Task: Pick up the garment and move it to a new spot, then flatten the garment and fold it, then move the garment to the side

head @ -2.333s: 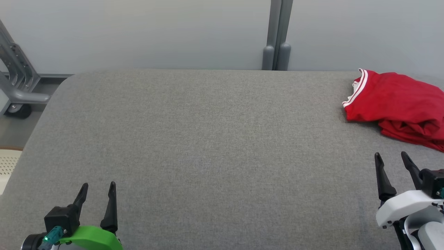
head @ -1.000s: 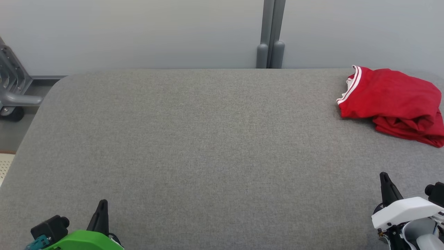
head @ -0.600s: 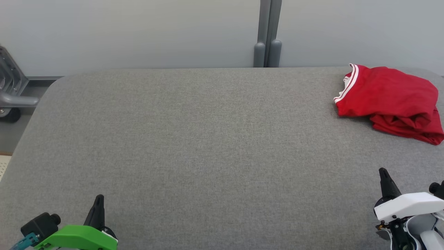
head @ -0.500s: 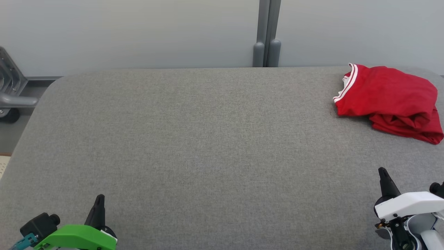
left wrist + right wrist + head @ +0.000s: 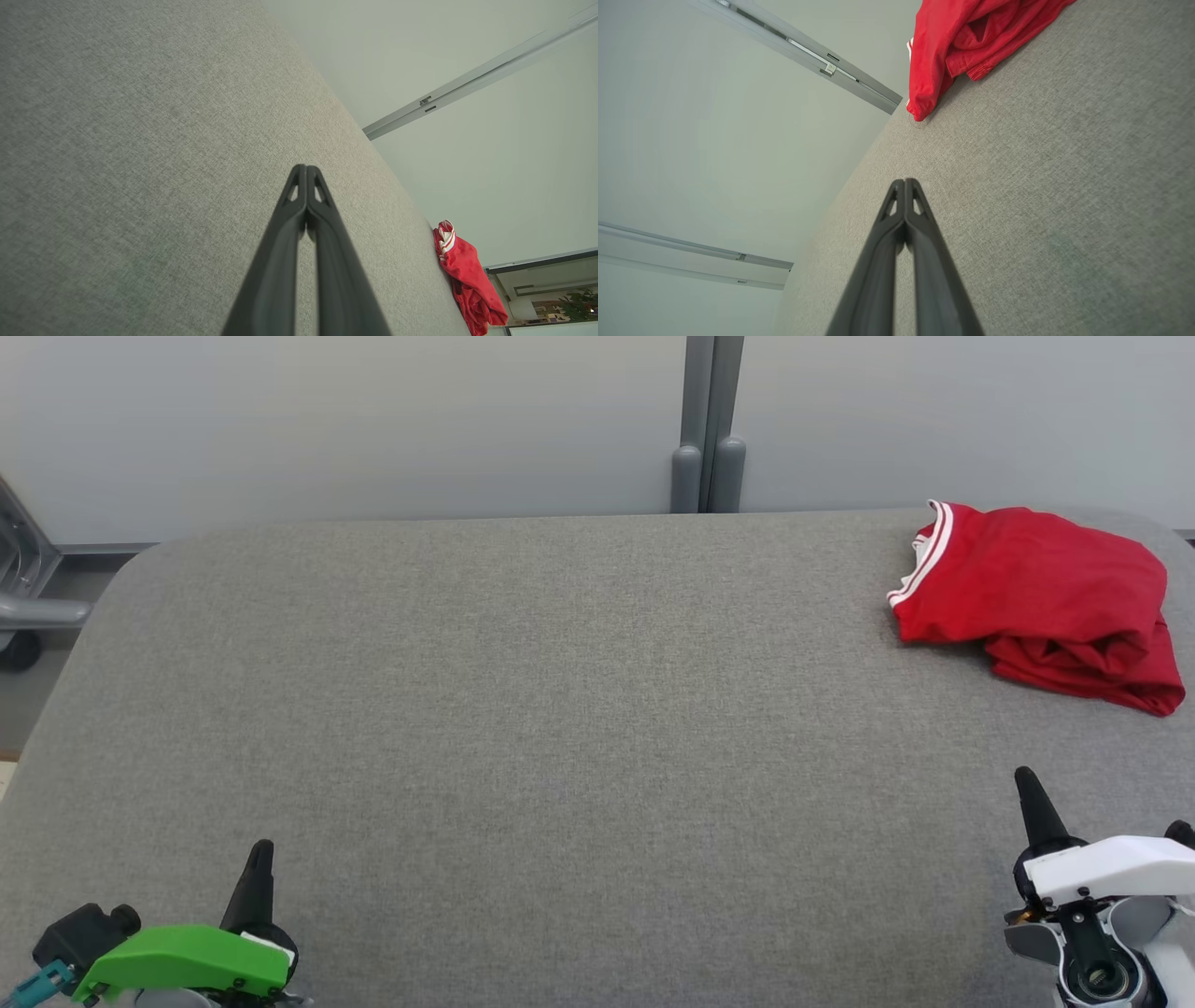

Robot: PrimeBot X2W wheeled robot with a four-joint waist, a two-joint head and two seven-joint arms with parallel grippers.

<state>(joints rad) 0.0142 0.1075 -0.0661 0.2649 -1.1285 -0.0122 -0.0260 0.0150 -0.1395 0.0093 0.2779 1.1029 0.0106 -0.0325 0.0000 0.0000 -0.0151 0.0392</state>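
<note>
Both arms' jaws, earlier spread, now pressed together; red garment (image 5: 1032,593) crumpled far right

Even soft light, sharp, faint shadows

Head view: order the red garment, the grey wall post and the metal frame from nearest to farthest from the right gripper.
1. Red garment: ahead of the right gripper, far right of the table.
2. Grey wall post: behind the table, near its middle.
3. Metal frame: off the far left.
</note>
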